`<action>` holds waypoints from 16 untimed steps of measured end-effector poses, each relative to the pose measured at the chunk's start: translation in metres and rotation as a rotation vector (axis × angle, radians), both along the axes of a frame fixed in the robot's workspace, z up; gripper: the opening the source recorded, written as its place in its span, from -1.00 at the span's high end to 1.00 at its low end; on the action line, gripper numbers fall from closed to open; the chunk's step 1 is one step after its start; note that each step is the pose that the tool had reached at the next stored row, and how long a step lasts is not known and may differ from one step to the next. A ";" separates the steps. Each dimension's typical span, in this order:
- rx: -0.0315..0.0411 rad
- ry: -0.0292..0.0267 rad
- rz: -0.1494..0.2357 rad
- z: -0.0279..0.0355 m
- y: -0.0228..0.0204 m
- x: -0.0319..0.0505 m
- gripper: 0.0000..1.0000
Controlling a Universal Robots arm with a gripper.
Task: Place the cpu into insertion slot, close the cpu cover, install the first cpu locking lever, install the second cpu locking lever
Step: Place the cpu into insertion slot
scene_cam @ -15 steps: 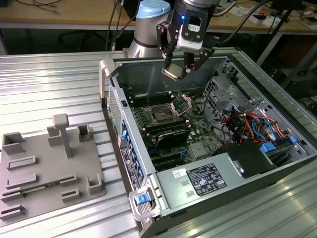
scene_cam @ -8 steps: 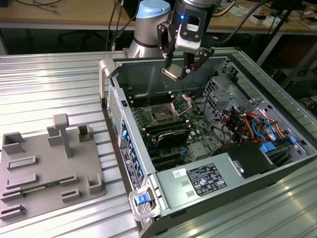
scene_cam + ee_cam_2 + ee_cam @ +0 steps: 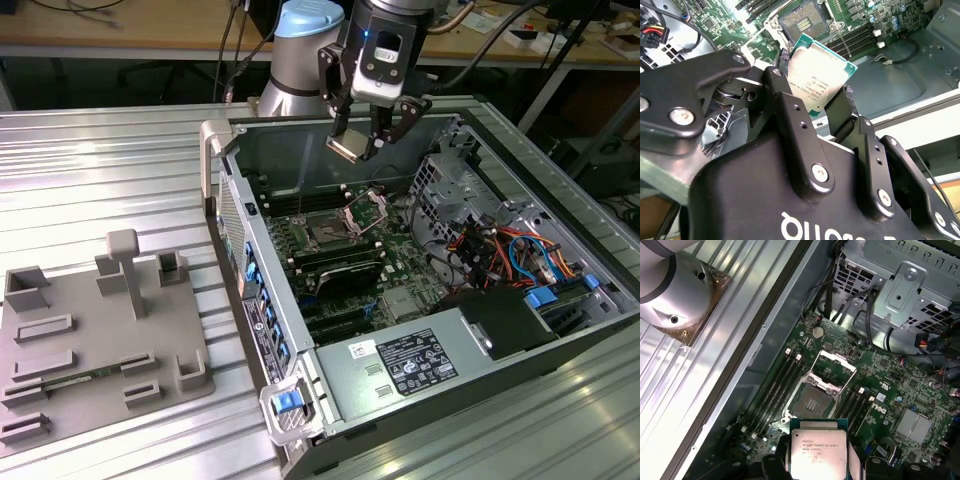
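Silver-topped, one cpu [image 3: 819, 75] is clamped in the jaws above one insertion slot [image 3: 810, 404], whose one cpu cover [image 3: 826, 385] is raised.

Ribbed aluminium tabletop [image 3: 100, 170], wooden workbench [image 3: 120, 40] behind, soft glare on metal.

ribbed metal surface with a case, a plate and the arm's base

a silver surface [image 3: 110, 170] of long ribbed metal profiles takes up the left half of the exterior view. an open computer case [image 3: 500, 400] lies on its side on it, from the centre to the right of the frame. in the lower left lies a flat grey fixture plate [image 3: 100, 350] with raised blocks and slotted holders, a strip of bare ribs between it and the case. in the first wrist view the arm's rounded base [image 3: 677, 292] sits on a brownish pad [image 3: 720, 282] on the ribs.
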State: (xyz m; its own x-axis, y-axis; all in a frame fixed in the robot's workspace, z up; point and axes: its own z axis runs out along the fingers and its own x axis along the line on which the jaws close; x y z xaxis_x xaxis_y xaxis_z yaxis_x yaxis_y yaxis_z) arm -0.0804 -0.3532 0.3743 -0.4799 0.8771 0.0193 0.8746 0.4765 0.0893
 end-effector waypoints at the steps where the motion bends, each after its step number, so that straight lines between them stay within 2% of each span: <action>1: 0.0000 0.0000 -0.004 0.0000 0.0000 0.0000 -0.09; 16: 0.0000 0.0000 -0.067 -0.0001 0.0000 -0.0006 -0.09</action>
